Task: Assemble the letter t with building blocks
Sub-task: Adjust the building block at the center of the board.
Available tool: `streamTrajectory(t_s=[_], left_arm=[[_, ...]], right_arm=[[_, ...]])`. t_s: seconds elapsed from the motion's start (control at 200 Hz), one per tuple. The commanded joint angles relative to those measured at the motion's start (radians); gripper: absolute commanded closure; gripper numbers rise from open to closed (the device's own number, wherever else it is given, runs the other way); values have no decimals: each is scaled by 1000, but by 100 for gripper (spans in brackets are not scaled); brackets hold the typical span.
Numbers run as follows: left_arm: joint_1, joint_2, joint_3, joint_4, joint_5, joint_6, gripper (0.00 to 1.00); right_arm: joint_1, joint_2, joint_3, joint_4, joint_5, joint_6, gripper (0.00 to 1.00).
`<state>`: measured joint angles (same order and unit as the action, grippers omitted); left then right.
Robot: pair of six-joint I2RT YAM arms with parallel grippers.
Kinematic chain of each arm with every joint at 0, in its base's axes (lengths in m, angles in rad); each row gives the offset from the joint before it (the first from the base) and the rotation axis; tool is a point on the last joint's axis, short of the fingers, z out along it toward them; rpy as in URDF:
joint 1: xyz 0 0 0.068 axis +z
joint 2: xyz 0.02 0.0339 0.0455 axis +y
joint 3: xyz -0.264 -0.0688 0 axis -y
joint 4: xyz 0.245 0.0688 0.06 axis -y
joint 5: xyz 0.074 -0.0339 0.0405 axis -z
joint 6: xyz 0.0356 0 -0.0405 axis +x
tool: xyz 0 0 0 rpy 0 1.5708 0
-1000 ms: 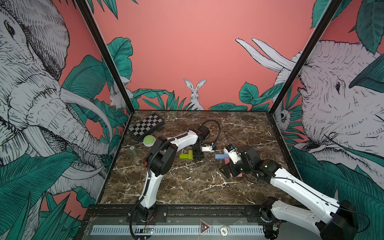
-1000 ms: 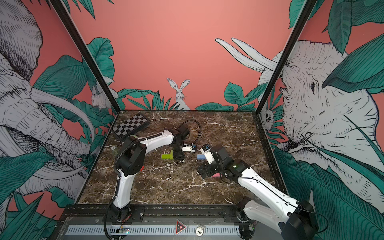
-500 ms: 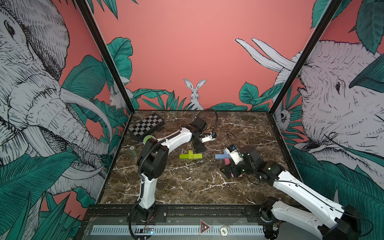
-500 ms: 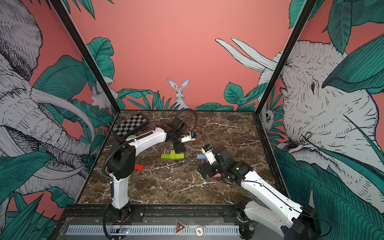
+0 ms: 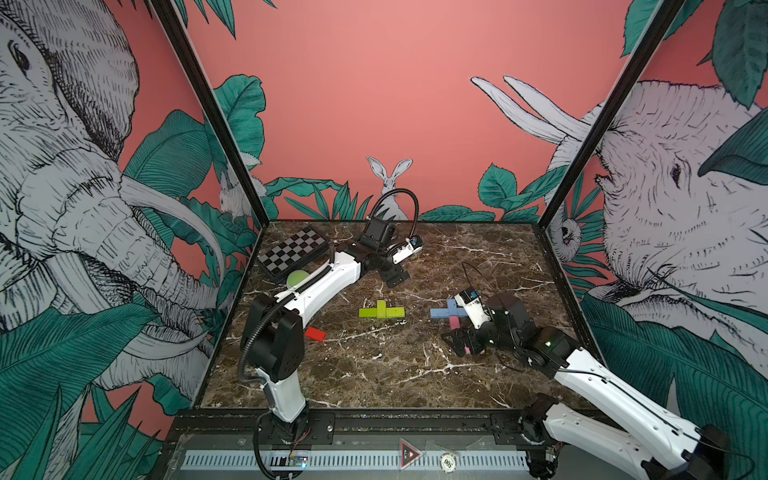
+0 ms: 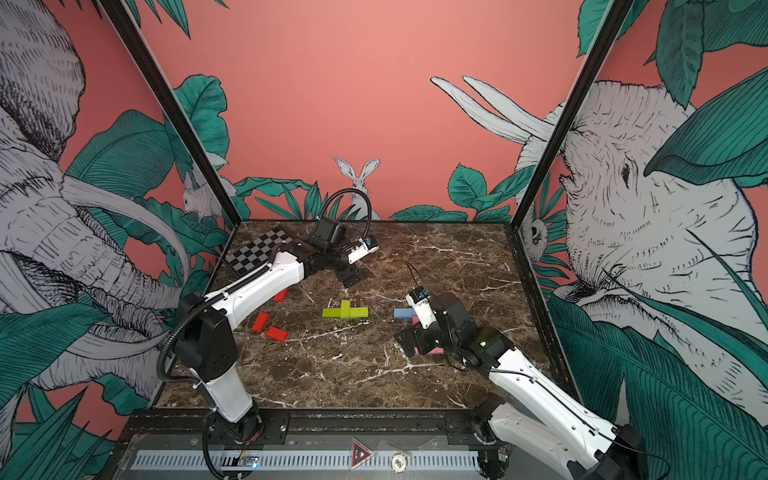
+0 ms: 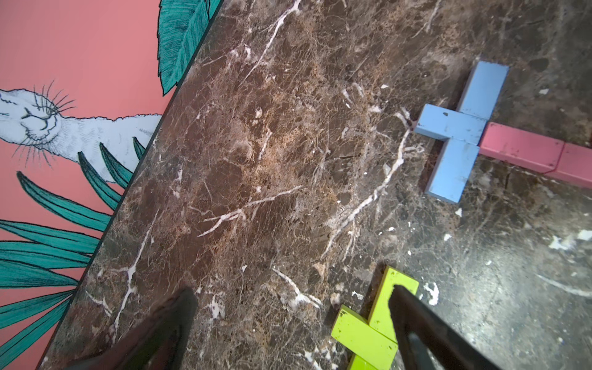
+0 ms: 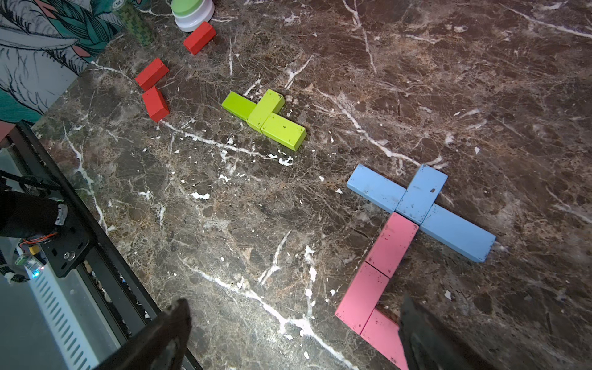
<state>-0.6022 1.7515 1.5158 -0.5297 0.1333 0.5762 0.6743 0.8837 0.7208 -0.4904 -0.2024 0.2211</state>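
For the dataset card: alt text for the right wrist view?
Light blue blocks and pink blocks form a hooked letter t on the marble table, by the open right gripper. Beyond lie three touching lime green blocks, three red blocks and a green-topped button.

Your left arm stretches far forward (elbow clearly bent), left gripper [image 5: 395, 277] tilted downward with jaws spread wide; your right arm crouches low, right gripper [image 5: 460, 343] with jaws equally wide apart.

Lime cross [image 8: 264, 117], blue-pink t [image 8: 413, 205], scattered red blocks [image 8: 155, 104]
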Motion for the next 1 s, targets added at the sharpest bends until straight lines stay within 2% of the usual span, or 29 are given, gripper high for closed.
streamTrajectory(t_s=[0.0, 0.21, 0.245, 0.505, 0.995], left_arm=[[-6, -6, -20, -50, 7, -1, 5], [-92, 85, -29, -73, -113, 11, 6], [-133, 105, -17, -85, -128, 14, 7], [-200, 229, 44, -131, -198, 36, 8], [-214, 295, 48, -121, -272, 62, 8]], right_arm=[[-2, -8, -11, 18, -6, 4, 1], [-1, -18, -9, 12, -8, 3, 1], [-1, -20, -9, 12, -7, 4, 2], [-1, -25, -8, 5, -5, 3, 1], [-1, -14, -11, 15, -10, 4, 1]])
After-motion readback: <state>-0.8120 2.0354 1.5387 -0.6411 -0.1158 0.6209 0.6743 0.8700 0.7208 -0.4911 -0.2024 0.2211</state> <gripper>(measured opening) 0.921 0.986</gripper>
